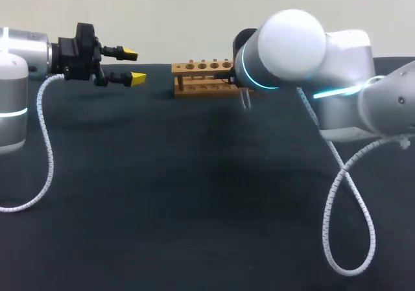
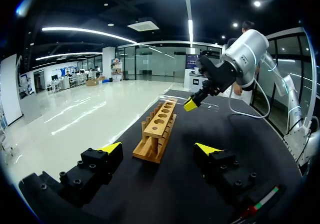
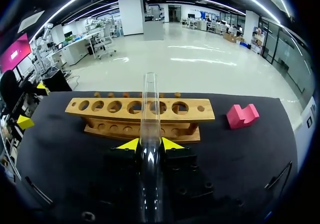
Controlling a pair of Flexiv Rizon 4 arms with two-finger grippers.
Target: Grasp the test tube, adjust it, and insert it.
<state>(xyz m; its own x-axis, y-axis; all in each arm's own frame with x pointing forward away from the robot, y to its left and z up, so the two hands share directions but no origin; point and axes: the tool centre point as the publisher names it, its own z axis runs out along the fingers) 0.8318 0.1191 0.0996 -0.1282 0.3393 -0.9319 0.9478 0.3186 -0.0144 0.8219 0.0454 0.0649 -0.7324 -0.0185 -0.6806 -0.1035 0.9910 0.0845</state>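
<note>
Running out between the yellow tips of the right claw (image 3: 149, 144), the clear test tube (image 3: 149, 114) is pinched from both sides, one tip pressed against each flank of the glass. Its length points straight ahead of the claw, and in the right wrist view its open mouth shows over the middle of the wooden rack (image 3: 125, 116), crossing the row of holes in the top bar. Whether the glass touches the rack I cannot tell. The rack stands on the dark bench (image 1: 194, 207) just ahead of this claw, its long side facing it.

A pink block (image 3: 242, 115) lies on the bench off the rack's end, the end away from the left claw (image 1: 135, 66). That claw hovers off the rack's other end, apart from it, with its two fingers spread wide and nothing between them. In the left wrist view the rack stretches lengthwise ahead of it.
</note>
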